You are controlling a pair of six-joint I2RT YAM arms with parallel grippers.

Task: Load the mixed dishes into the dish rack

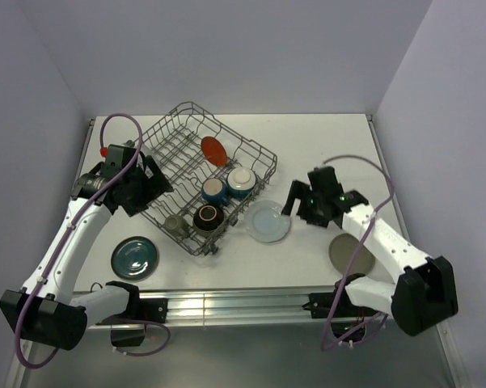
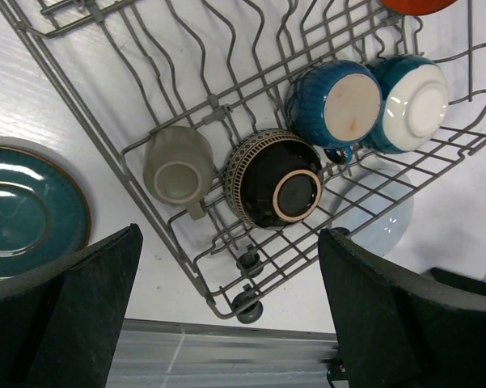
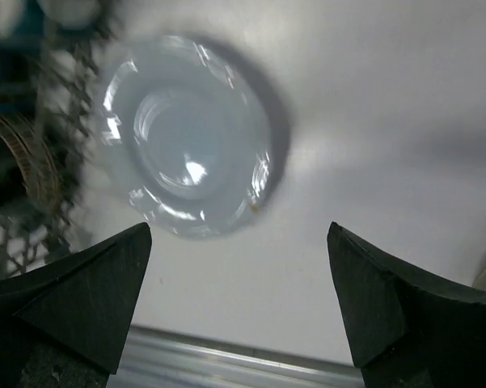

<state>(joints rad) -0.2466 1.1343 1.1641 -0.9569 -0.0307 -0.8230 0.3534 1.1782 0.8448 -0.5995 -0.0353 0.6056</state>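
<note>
The grey wire dish rack (image 1: 171, 153) stands at the table's middle. It holds a red-orange plate (image 1: 213, 149), two blue cups (image 1: 213, 191) (image 1: 241, 182), a dark bowl (image 1: 208, 217) and a grey-beige cup (image 1: 175, 224). A pale blue-white plate (image 1: 268, 221) lies just right of the rack. A teal plate (image 1: 134, 257) lies front left and a beige plate (image 1: 352, 253) front right. My left gripper (image 1: 156, 184) is open and empty over the rack's left edge. My right gripper (image 1: 294, 200) is open and empty, just right of the pale plate (image 3: 186, 133).
The left wrist view shows the rack's near corner and wheels (image 2: 251, 305), the dark bowl (image 2: 275, 178), the grey-beige cup (image 2: 176, 168) and the teal plate (image 2: 24, 210). A metal rail (image 1: 243, 305) runs along the table's front edge. Walls close in on three sides.
</note>
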